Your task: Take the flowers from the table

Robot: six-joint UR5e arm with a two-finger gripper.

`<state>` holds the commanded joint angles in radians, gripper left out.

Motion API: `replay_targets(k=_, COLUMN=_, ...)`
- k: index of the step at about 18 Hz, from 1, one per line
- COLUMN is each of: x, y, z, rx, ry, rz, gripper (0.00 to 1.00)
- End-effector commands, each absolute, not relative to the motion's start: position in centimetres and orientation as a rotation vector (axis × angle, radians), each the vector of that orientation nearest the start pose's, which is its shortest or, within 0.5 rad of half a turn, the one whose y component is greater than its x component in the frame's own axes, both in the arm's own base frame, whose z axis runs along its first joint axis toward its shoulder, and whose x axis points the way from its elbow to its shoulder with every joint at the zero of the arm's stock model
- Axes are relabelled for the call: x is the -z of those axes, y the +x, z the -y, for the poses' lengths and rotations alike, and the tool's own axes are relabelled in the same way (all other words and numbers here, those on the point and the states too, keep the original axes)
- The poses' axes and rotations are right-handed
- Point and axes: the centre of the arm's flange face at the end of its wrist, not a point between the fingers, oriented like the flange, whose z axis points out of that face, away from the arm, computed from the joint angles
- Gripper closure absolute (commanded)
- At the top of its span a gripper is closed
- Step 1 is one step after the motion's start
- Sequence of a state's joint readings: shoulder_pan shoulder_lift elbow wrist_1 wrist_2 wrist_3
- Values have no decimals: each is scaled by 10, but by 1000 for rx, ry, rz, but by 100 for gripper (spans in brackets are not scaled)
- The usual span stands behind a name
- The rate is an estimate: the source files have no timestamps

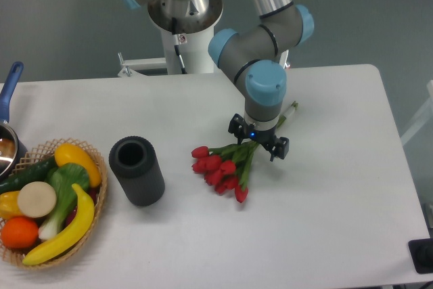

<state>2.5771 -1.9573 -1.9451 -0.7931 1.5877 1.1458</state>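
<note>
The flowers (222,167) are a small bunch of red tulips with green stems, lying on the white table (325,221) right of centre. The blooms point to the lower left and the stem ends (290,107) point to the upper right. My gripper (257,141) points straight down over the middle of the stems, with a black finger part showing on each side of them. The wrist hides the fingertips, so I cannot tell whether they are closed on the stems. The bunch appears to rest on the table.
A dark cylinder (137,170) stands upright left of the flowers. A wicker basket (101,167) with fruit and vegetables sits at the left edge. A pot with a blue handle (9,89) is at the far left. The robot base (184,11) is at the back.
</note>
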Motion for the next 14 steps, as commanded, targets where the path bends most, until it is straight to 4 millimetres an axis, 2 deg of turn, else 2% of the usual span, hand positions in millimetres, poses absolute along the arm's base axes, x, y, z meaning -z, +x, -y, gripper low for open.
replay_targets(k=1, x=-186, y=-390, z=-403, rx=-33, ry=-3142, rz=-234, gripper=29)
replay_targets(k=3, x=-185, y=-389, z=-402, rx=-26, ry=-3143, rz=-258, gripper=62)
replay_targets(k=4, x=-185, y=-388, z=-402, rx=-24, ry=-3143, rz=-268, gripper=68)
replay_targets(k=6, x=-187, y=-387, z=-402, rx=-28, ry=-3142, rz=-266, gripper=70)
replay_targets(k=7, x=-187, y=-386, z=-401, rx=-26, ry=-3142, rz=-266, gripper=80)
replay_targets(k=8, x=-190, y=-386, z=-401, rx=-35, ry=-3139, rz=-265, gripper=96)
replay_targets(k=9, x=-191, y=-386, z=-401, rx=-36, ry=-3141, rz=-268, gripper=100)
replay_targets(k=14, x=-213, y=-388, z=-400, rx=-91, ry=-3122, rz=-261, gripper=100)
